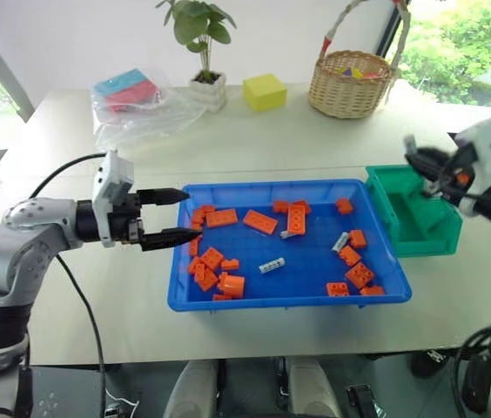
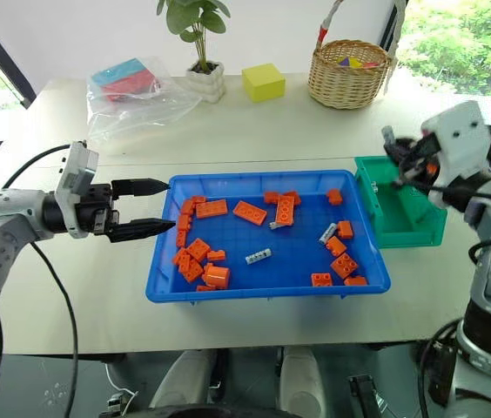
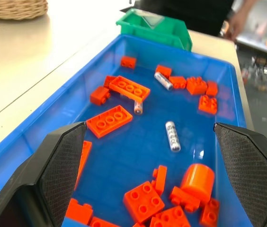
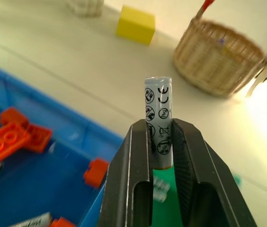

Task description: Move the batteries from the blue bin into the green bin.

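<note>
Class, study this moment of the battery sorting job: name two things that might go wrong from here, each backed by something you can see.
1. The right gripper pinches its battery only by the lower end, above the green bin; released off-centre, it might bounce out.
2. The three batteries left in the blue bin, such as the middle one, lie among orange bricks; the open left gripper may catch a brick instead.

You've got a pale beige table (image 1: pixel 254 139), white wall (image 1: pixel 71 35) behind it, daylight and green foliage (image 1: pixel 472 43) through the window beyond the table's far right corner.
</note>
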Available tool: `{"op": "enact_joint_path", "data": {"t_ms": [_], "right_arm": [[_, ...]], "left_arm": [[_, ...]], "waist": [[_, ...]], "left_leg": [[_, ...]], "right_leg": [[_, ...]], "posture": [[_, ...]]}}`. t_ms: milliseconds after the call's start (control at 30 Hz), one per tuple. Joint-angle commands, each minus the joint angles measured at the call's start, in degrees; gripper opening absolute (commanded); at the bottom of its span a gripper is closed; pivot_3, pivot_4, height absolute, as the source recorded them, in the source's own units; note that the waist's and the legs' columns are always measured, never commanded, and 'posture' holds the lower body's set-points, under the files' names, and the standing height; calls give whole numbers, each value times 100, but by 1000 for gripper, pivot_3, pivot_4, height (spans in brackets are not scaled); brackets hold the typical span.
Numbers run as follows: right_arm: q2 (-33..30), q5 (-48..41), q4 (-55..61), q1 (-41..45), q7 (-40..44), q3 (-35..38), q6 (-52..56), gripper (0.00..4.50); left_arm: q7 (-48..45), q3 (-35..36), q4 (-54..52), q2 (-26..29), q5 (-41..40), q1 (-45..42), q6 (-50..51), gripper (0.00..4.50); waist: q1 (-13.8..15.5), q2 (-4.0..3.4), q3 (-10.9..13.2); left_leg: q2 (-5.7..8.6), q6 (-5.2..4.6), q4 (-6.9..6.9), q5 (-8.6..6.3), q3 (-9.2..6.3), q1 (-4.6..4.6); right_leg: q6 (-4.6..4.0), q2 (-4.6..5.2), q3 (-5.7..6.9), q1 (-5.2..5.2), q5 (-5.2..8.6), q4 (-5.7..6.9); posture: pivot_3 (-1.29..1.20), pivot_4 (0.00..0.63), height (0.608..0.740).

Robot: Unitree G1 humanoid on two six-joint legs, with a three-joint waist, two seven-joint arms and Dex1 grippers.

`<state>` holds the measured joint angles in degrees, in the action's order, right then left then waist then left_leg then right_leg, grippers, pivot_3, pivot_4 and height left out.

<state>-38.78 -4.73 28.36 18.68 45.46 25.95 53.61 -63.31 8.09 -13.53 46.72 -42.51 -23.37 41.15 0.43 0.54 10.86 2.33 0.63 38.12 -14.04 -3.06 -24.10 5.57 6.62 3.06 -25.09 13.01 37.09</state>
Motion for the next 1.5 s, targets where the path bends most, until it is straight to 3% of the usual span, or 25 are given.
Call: {"op": "enact_joint_path", "data": {"t_ms": [33,300,533,767,967,1267,1500], "right_arm": [[78,-152,120,-319,-330,184,-155,103],[73,-180,-630,-946,-882,139,-766,103],[-146,-267,-979,-822,-1066,28,-939,3445],[-339,-1567,-258,115,-368,-295,-469,3445],[-528,-2377,302,158,630,-1454,-604,3445],[-910,-1353,-844,461,1678,-3719,-1832,3445],[-681,-811,-1414,858,2019,-4548,-2408,3445]], "left_arm": [[68,281,-115,58,-225,-93,88,4500],[-14,422,-368,300,-424,238,244,4500],[-95,395,-533,360,-422,445,190,4500],[-120,357,-511,328,-402,408,133,4500],[-216,294,-489,344,-339,412,63,4500],[-299,289,-474,370,-262,428,-73,4500],[-259,332,-487,373,-271,424,-73,4500]], "waist": [[3,0,0],[15,-1,0],[12,0,0],[-19,-2,1],[26,2,2],[17,4,3],[10,6,4]], "left_leg": [[0,0,0,0,0,0],[-1,-1,0,0,-2,6],[-1,-1,1,0,-2,8],[-6,-1,0,-1,-3,10],[-9,-5,0,-3,-14,10],[-8,-5,2,-3,-13,12],[-9,-5,1,-3,-15,13]], "right_leg": [[0,0,0,1,0,0],[-2,-2,1,8,1,-3],[-12,-3,1,10,7,-6],[-14,-9,1,11,8,-8],[-12,-12,9,20,9,-15],[-28,-10,12,28,17,-31],[-22,-12,13,28,14,-30]], "posture": [[0,150,702],[0,150,702],[0,150,702],[0,150,702],[0,150,702],[0,150,702],[0,150,702]]}}
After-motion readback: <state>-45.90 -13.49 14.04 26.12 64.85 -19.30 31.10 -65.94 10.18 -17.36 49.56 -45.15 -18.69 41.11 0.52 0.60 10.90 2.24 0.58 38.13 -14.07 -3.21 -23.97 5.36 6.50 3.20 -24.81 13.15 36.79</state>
